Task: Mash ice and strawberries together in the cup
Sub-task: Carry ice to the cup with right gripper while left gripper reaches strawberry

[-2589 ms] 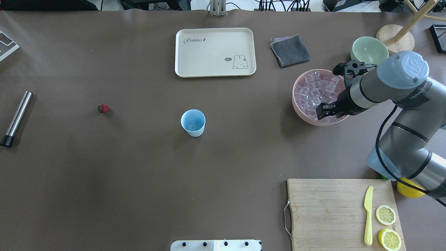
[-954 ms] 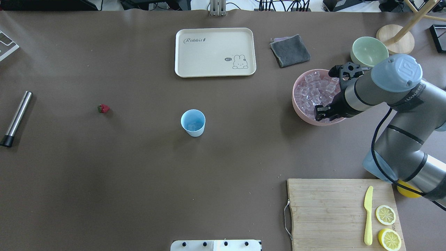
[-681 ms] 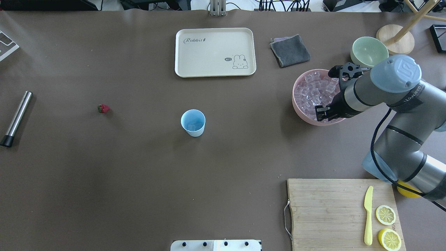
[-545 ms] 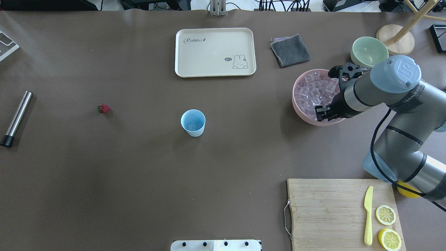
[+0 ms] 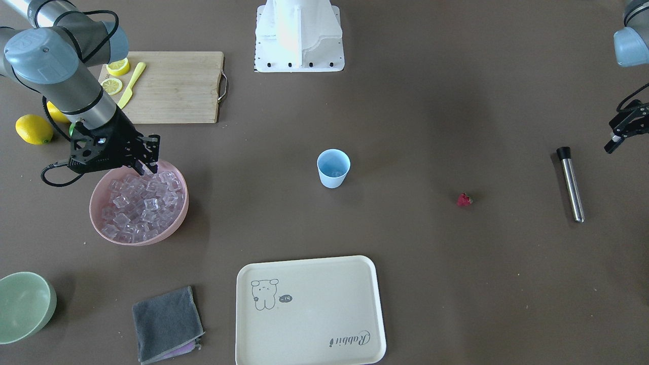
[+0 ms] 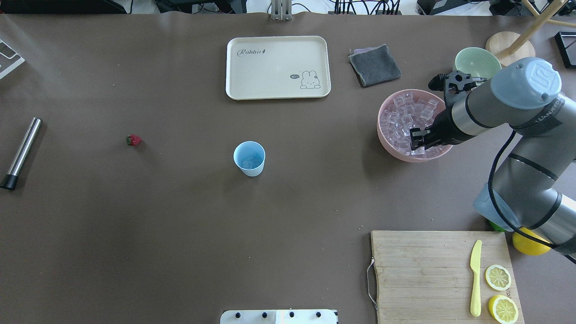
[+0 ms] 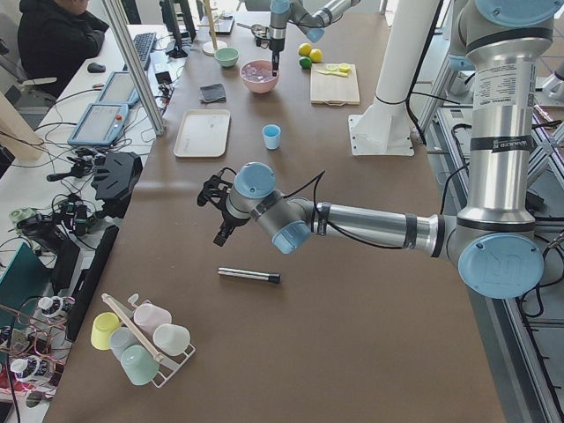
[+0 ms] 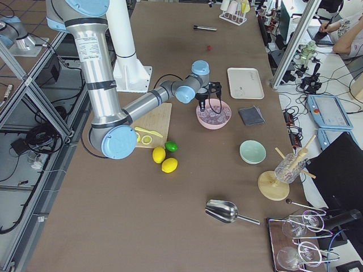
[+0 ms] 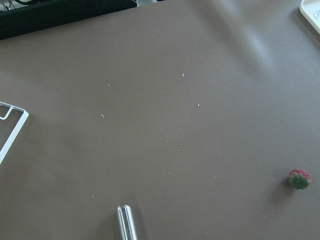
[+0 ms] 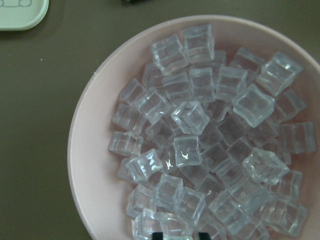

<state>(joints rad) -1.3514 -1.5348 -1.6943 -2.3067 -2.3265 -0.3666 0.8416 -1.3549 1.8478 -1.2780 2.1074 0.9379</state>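
The light blue cup (image 6: pixel 249 158) stands upright mid-table with a little ice showing in its bottom. One strawberry (image 6: pixel 133 140) lies alone to its left, also in the left wrist view (image 9: pixel 299 179). The ice (image 6: pixel 405 121) is heaped in a pink bowl (image 6: pixel 380 130). My right gripper (image 6: pixel 418 143) hangs just above the heap's near side. In the right wrist view its fingertips (image 10: pixel 158 234) stand at the bottom edge, shut on an ice cube. My left gripper (image 5: pixel 616 139) hovers open and empty over the table's left part.
A steel muddler (image 6: pixel 21 153) lies at the far left. A cream tray (image 6: pixel 278 67), grey cloth (image 6: pixel 375 65) and pale green bowl (image 6: pixel 477 67) stand at the back. A cutting board (image 6: pixel 418 274) with a yellow knife and lemon halves sits front right.
My right gripper dipped into the ice heap, then rose and shifted slightly toward the bowl's back. The cup, the strawberry and the muddler stayed put.
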